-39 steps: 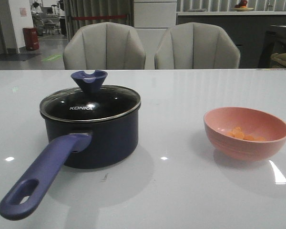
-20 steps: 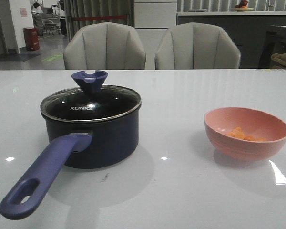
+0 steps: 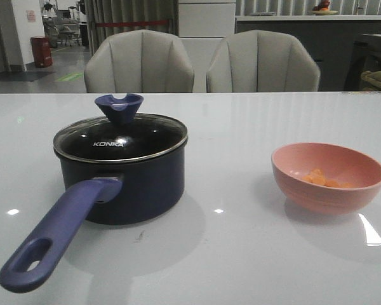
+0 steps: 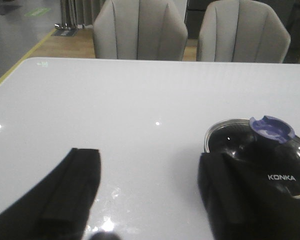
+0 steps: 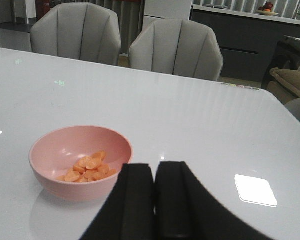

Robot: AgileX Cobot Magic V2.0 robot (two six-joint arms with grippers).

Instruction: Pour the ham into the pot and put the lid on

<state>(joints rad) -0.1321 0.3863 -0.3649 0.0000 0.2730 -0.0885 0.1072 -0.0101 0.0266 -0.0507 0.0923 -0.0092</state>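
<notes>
Lidded pot at left of the front view, bowl of ham at right.

The dark navy saucepan [image 3: 124, 181] wears its clear glass lid [image 3: 120, 136]; orange-pink ham chunks [image 3: 320, 178] lie in the salmon-pink bowl [image 3: 327, 190]. Left gripper [image 4: 150, 200] gapes wide, empty; right gripper [image 5: 154, 200] is closed, empty.

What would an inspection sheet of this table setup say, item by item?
Surface: white glossy table, light reflections, small dark mark in front of the pot.
Job's things: lid sits on the pot; ham lies in the pink bowl.
Clutter: nothing seen.
Grippers: left gripper open, beside the pot; right gripper shut, empty, near the bowl.
Cables: nothing seen.
Surroundings: two grey chairs behind the table.
</notes>
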